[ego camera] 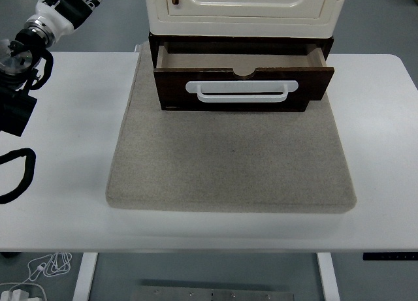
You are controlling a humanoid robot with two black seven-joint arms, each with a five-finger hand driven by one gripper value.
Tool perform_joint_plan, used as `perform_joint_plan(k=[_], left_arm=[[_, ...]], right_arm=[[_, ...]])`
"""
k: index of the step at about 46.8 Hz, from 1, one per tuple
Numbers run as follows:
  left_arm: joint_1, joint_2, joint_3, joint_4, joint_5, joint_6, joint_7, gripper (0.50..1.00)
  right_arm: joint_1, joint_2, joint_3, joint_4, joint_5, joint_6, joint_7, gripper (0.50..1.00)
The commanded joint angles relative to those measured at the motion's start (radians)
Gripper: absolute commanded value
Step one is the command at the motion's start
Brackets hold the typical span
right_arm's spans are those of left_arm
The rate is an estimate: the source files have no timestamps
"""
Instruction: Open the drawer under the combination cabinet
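Your left hand (70, 2) sits high at the far left corner of the view, beyond the table's far edge and well apart from the cabinet; its fingers run into the top border of the picture, so you cannot tell whether they are spread or curled, and it holds nothing that shows. The arm behind it crosses the left edge of the white table (59, 138), with a loop of black cable hanging from it over the tabletop. Your right arm is out of view. The drawer (243, 85) you care about is under the cream combination cabinet (245, 10), at the far middle of the table, and it already stands pulled out toward you: its dark front panel sits forward of the cabinet base and you can look down into the bare pale interior behind it. The white handle (241, 92) runs across the front panel, facing you, which is the natural place to pull from. The cabinet rests on the far end of a grey felt mat (228, 164), probably there to keep it from sliding when the drawer is tugged. By the look of it, the opening is not yet done.
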Motion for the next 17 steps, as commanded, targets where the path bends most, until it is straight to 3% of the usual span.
perform_joint_plan(k=[1,12,17], left_arm=[[0.011,-0.011,0.000,0.001,0.000,-0.025,-0.004,1.000],[0.016,-0.029,0.029,0.050,0.000,-0.131,-0.014,1.000],[0.016,-0.040,0.032,0.058,0.000,-0.131,-0.040,1.000]], right_arm=[[0.000,0.000,0.000,0.000,0.002,0.001,0.000,0.928],[-0.001,0.000,0.002,0.000,0.008,0.001,0.000,0.928],[-0.001,0.000,0.003,0.000,0.010,0.001,0.000,0.928]])
